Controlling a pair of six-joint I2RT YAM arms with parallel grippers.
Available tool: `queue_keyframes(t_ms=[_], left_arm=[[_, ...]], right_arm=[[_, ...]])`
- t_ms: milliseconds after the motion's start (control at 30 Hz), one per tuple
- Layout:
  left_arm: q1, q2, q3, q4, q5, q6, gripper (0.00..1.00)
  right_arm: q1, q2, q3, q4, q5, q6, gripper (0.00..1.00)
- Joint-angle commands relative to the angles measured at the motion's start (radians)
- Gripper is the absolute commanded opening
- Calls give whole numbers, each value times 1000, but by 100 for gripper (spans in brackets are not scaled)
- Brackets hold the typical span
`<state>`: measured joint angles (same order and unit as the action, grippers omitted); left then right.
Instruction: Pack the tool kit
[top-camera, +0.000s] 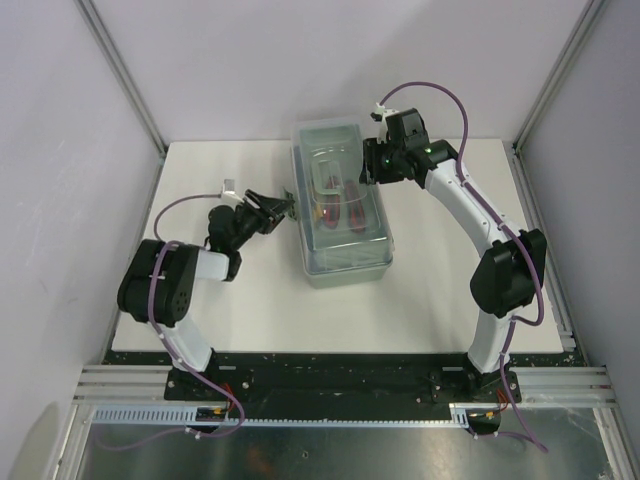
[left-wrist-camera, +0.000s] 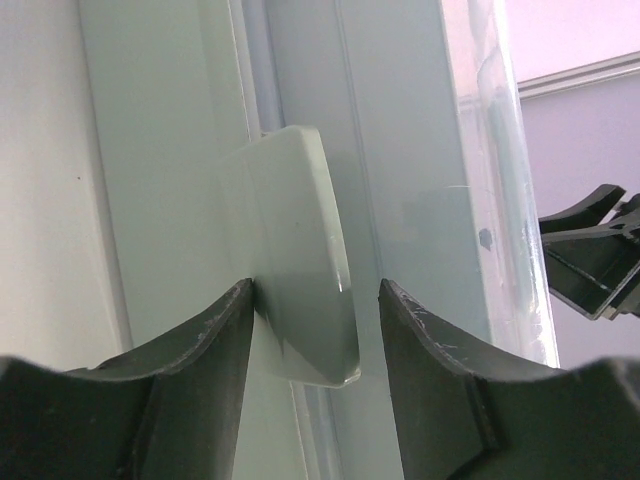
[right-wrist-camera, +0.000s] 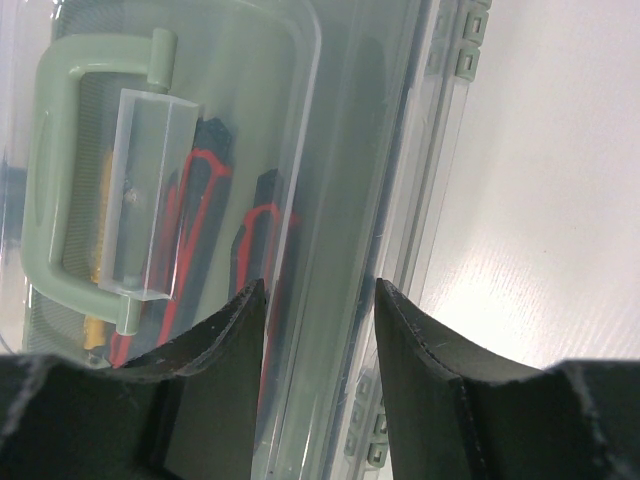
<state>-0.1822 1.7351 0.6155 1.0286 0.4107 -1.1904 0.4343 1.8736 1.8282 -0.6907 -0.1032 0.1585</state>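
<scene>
The tool kit (top-camera: 343, 208), a sage-green box, lies in the middle of the table with its clear lid (right-wrist-camera: 350, 120) down. Red-and-black tool handles (right-wrist-camera: 200, 215) show through the lid beside its green carry handle (right-wrist-camera: 55, 180). My left gripper (top-camera: 287, 206) is at the box's left side, open. In the left wrist view it (left-wrist-camera: 315, 290) straddles a green latch (left-wrist-camera: 295, 230), with the left finger touching the latch and the right finger apart. My right gripper (top-camera: 370, 168) is closed on the lid's right edge (right-wrist-camera: 320, 287), its fingers either side of the rim.
The white table (top-camera: 230, 310) extends around the box. Grey walls with metal frame posts (top-camera: 125, 75) close in the left, back and right. The right arm's fingers (left-wrist-camera: 590, 260) show beyond the box in the left wrist view.
</scene>
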Motion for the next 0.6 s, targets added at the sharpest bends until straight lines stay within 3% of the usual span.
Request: queue_keyframes(t_ms=[0, 333, 567], left_arm=[[-51, -97, 96, 88, 58, 62, 56], [-100, -144, 167, -144, 3, 212, 51], [-113, -105, 188, -202, 10, 217, 46]], right_arm=[[8, 136, -65, -147, 12, -27, 41], [6, 144, -61, -150, 24, -24, 41], [6, 156, -52, -152, 24, -25, 41]])
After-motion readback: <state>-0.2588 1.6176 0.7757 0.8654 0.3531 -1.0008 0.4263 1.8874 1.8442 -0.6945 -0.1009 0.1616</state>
